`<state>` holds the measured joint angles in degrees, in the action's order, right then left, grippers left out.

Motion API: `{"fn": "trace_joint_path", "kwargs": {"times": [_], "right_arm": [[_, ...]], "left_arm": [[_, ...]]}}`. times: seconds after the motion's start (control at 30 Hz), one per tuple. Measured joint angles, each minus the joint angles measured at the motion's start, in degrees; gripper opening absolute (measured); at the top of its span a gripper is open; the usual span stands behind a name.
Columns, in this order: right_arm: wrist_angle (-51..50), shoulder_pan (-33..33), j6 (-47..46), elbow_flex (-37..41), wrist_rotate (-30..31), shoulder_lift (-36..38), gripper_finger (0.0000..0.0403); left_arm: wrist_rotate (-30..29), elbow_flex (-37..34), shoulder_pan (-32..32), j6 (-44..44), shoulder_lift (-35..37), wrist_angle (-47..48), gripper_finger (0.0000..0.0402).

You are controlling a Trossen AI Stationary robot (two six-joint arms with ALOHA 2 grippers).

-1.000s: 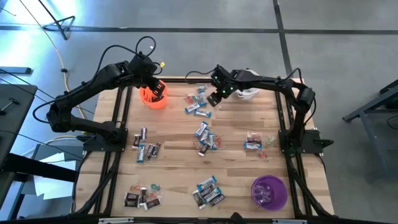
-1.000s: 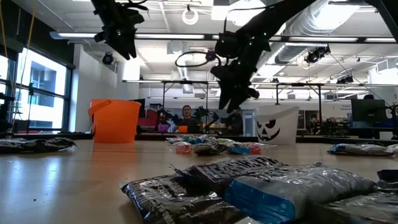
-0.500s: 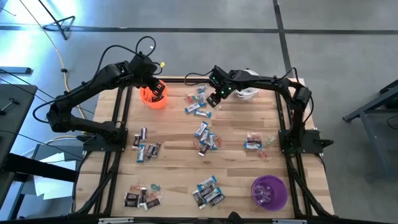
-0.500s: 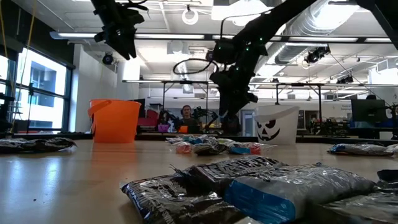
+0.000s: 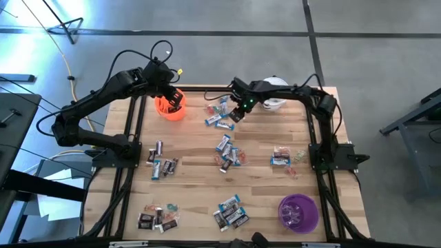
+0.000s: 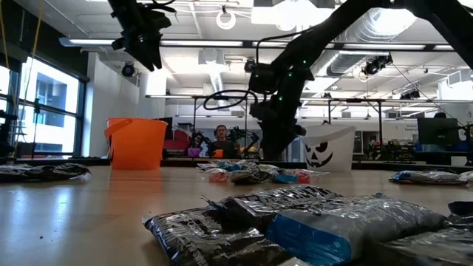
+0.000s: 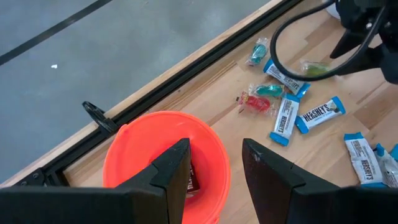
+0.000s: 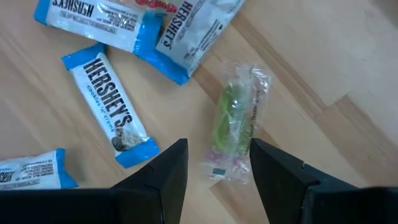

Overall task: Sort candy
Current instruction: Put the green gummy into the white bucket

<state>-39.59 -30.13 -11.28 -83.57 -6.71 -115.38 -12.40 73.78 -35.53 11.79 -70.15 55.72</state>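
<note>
Candy lies in several small heaps on the wooden table (image 5: 193, 186). My right gripper (image 8: 217, 149) is open, low over the far-middle heap (image 5: 219, 114). Its fingers stand on either side of one end of a green candy in a clear wrapper (image 8: 239, 121), which lies flat on the wood beside blue-and-white bars (image 8: 112, 118). I cannot tell whether the fingers touch it. My left gripper (image 7: 216, 149) hangs open above the orange cup (image 7: 124, 149) at the far left. A dark candy (image 7: 193, 177) lies inside that cup.
A white cup with a pumpkin face (image 6: 329, 148) stands at the far right, partly under my right arm (image 5: 289, 89). A purple cup (image 5: 298, 212) stands near right. Other candy heaps lie mid-table (image 5: 227, 155), left (image 5: 162, 165), right (image 5: 282, 157) and along the near edge (image 5: 231, 212).
My right gripper has come down toward the candy heap at the far middle of the table, staying open. The candy has not moved.
</note>
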Motion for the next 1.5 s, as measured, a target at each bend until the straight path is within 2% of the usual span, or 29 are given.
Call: {"fn": "trace_joint_path", "kwargs": {"times": [0.4, 0.93, 1.17, 1.23, 1.5], "right_arm": [[0.9, 0.0, 2.6, 0.0, 2.2, -0.2, 0.0168], [0.5, -0.6, 2.8, 0.0, 2.0, -0.2, 0.0168], [0.0, -2.1, -2.2, 0.0, 0.3, -3.1, 0.0168], [0.3, -2.2, -0.8, 0.0, -1.0, -4.3, 0.0168], [1.0, -1.1, 4.2, -0.1, 2.2, -5.1, 0.0168]], "left_arm": [[0.0, 0.0, 0.0, 0.0, 0.0, 0.0, 0.0133], [0.0, 0.0, 0.0, 0.0, 0.0, 0.0, 0.0133], [0.0, 0.0, 0.0, 0.2, 0.0, 0.0, 0.0133], [0.0, 0.0, 0.0, 0.2, 0.0, 0.0, 0.0133], [0.0, 0.0, 0.0, 0.1, 0.0, 0.0, 0.0133]]}}
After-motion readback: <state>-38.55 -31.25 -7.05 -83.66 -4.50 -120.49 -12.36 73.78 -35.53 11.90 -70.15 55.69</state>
